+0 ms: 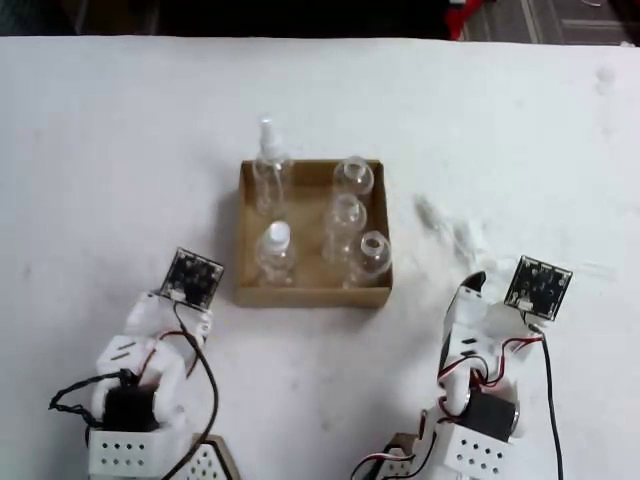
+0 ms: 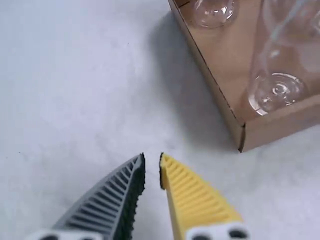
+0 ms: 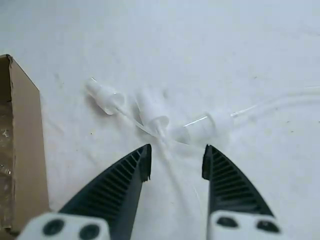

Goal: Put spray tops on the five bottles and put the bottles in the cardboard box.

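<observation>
The table point(image 1: 100, 150) is viewed steeply from above by a fixed high camera, with the cardboard box point(image 1: 313, 295) near centre and both arms toward 6 o'clock. The left wrist camera is carried close behind the left gripper point(image 2: 152, 157) and aimed down at the table; a box corner is shared with the high view. The right wrist camera is carried likewise behind the right gripper point(image 3: 176, 150); the loose spray tops point(image 3: 155, 117), at 3 o'clock from the box, are shared too.

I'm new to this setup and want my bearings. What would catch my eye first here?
A cardboard box mid-table holds five clear bottles, two of them wearing spray tops, three bare-necked. Loose spray tops lie on the white table right of the box, just ahead of the right hand.
</observation>
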You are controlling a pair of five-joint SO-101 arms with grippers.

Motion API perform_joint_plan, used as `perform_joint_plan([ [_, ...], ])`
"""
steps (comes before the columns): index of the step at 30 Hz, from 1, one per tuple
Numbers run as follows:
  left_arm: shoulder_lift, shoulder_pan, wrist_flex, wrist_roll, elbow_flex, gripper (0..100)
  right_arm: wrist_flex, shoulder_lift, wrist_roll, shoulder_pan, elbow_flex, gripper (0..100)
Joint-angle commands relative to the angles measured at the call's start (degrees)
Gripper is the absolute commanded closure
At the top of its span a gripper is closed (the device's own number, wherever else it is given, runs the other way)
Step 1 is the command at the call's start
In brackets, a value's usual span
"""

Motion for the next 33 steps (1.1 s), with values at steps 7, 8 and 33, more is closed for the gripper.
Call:
perform_joint_plan([
  [7,-0.57,-0.48,-4.31,1.32,-0.09,92,8.84,-0.13,0.09,0.57,0.53,85.1],
  [8,-0.57,-0.75,-5.10,3.52,-0.09,92,9.01,-0.13,0.09,0.57,0.53,85.1],
  [33,-0.40,-3.91,-1.14,7.65,-4.31,92,18.24,5.05,1.05,0.48,-26.73,93.5],
])
